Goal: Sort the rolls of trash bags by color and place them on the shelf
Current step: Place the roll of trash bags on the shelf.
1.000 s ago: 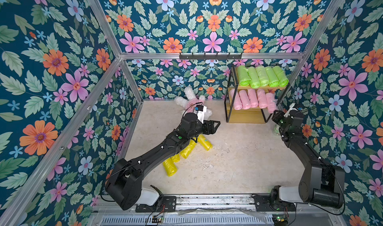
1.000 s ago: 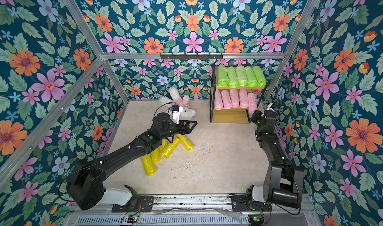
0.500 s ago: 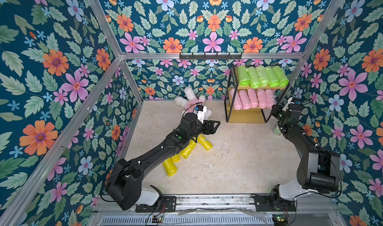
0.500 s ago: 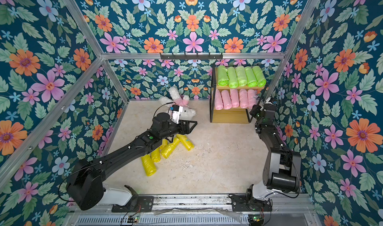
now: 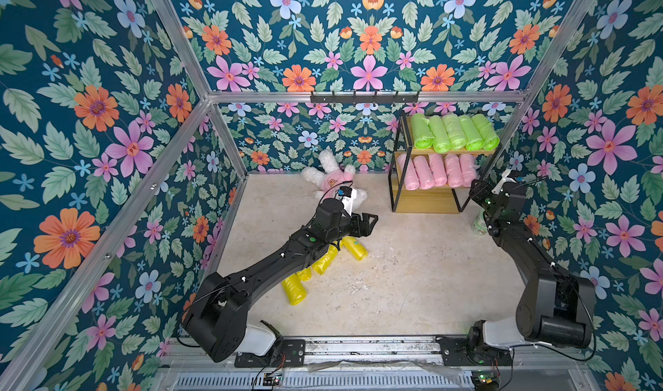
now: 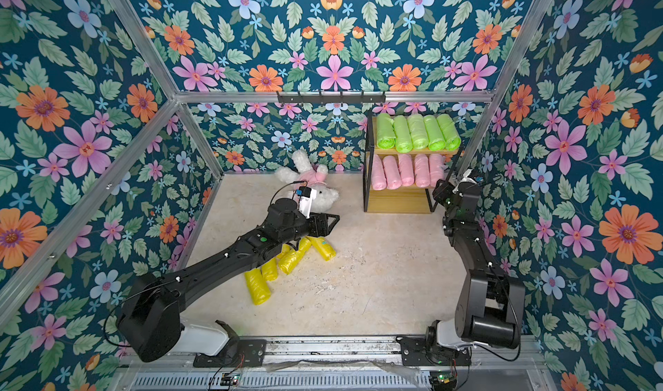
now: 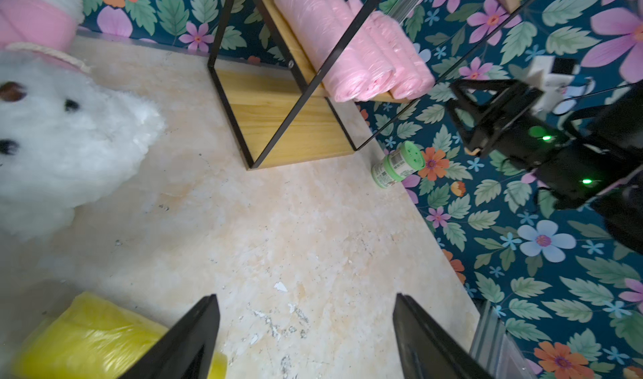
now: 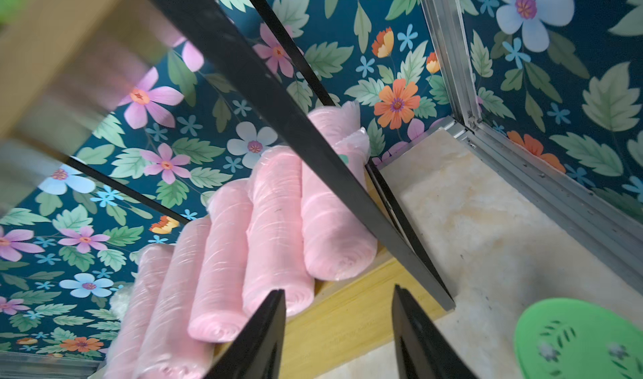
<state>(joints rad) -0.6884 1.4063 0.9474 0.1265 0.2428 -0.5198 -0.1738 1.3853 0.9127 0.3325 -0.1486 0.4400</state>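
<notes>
At the right of the frame, the right hand [image 5: 476,186] has just released the fifth pink roll [image 5: 467,169] onto the shelf's [image 5: 427,203] middle board and stands part open, empty. Pink seems done; the wide-open, empty left hand [image 5: 371,224] hovers above the yellow rolls [image 5: 324,260] on the floor [image 5: 412,281].

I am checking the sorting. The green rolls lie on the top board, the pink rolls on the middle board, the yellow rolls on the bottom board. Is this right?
Only the yellow part is wrong. The yellow rolls lie on the floor, partly under the left arm, as both top views show. The green rolls and pink rolls are as you say.
</notes>
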